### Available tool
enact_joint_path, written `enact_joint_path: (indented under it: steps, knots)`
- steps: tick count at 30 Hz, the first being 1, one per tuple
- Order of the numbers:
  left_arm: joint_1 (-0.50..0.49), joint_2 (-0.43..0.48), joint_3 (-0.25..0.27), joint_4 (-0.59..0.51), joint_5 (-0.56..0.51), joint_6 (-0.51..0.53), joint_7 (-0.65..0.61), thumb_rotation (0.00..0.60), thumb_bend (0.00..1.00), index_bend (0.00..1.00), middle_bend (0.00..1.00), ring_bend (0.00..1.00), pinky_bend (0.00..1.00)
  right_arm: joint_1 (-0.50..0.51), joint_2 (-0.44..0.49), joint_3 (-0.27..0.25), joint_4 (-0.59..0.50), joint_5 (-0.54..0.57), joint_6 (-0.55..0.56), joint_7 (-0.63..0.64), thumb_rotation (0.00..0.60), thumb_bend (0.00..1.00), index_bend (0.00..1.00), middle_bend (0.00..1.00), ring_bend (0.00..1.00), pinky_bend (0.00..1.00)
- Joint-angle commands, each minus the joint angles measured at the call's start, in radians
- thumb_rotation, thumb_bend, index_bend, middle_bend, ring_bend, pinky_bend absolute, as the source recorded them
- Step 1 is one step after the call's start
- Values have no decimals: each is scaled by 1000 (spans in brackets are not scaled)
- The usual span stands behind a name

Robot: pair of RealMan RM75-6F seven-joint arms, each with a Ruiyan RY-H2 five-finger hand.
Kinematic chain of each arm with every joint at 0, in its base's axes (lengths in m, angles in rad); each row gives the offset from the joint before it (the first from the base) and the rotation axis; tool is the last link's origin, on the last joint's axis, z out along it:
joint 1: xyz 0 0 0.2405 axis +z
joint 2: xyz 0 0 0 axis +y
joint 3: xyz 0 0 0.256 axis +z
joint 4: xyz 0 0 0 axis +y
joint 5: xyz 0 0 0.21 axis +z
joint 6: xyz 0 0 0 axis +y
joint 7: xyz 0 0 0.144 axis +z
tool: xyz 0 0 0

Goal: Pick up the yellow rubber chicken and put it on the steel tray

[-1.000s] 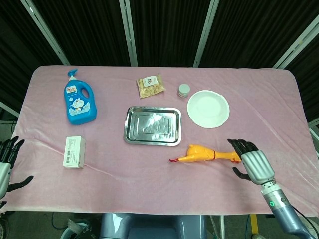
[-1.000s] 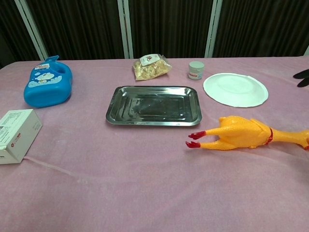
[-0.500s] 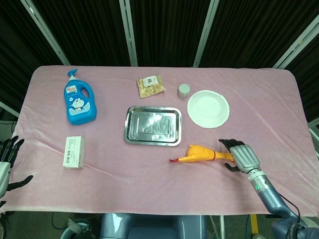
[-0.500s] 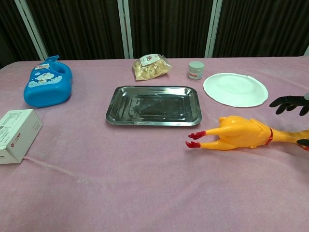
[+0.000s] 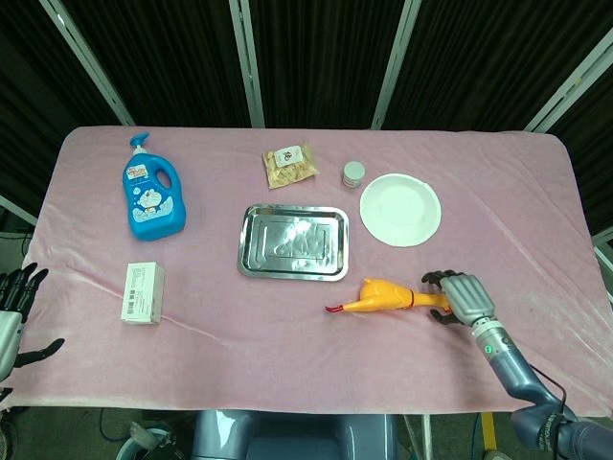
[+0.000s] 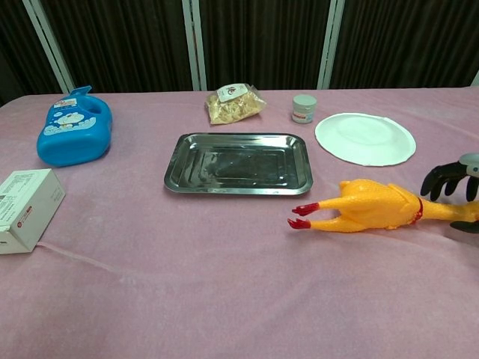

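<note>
Head view: yellow rubber chicken [image 5: 388, 296] lies flat on pink cloth [image 5: 498, 206], red feet pointing left, neck end to the right, just below-right of steel tray [image 5: 294, 242] but not touching it. Right hand [image 5: 460, 298] sits at the neck end, dark fingers [image 5: 436, 280] curled down over the neck; can't tell if they actually clamp it or only arch over it. Left hand [image 5: 13, 307] at far left table edge, well apart from everything, fingers spread, holding nothing. Other items: blue bottle [image 5: 152, 196] upper left, white box [image 5: 143, 292] below it, snack bag [image 5: 290, 164] above tray, small jar [image 5: 354, 173] beside white plate [image 5: 400, 209]. Chest view: chicken [image 6: 370, 207] on its side w/ feet toward centre, in front of the tray's [image 6: 238, 163] right corner, off the tray. Right hand [image 6: 453, 181] only partly in frame at right edge; fingertips [image 6: 434, 179] hang curved above the neck, thumb below it; contact w/ rubber not clear. Plate [image 6: 364, 138] behind chicken, apart. Left hand not seen here.
</note>
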Motion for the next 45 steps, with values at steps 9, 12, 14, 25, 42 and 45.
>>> enact_joint_path:
  steps: [9,12,14,25,42,45]
  knots:
    - [-2,-4,0,9,-5,-9,-13,600,0,0,0,0,0,8,-35,-8,45,-22,18,63,600,367,610,546,541,645]
    - [-7,-6,0,13,0,-15,-26,600,0,0,3,0,0,9,-34,-9,46,-40,32,94,600,429,704,611,613,729]
    - [-15,-8,1,17,9,-23,-37,600,0,0,12,0,0,12,-26,-12,41,-53,34,121,600,462,763,649,655,776]
    - [-78,-13,-4,13,77,-64,-55,600,0,0,41,0,0,52,123,-42,-97,-139,-21,357,600,525,918,747,757,894]
    - [-201,-34,-36,-121,184,-130,17,600,17,21,71,0,0,104,297,-66,-289,-270,2,741,600,526,939,761,776,913]
    - [-228,-45,-47,-164,193,-150,40,600,24,27,75,0,0,122,312,-65,-310,-287,8,832,600,528,941,762,777,913]
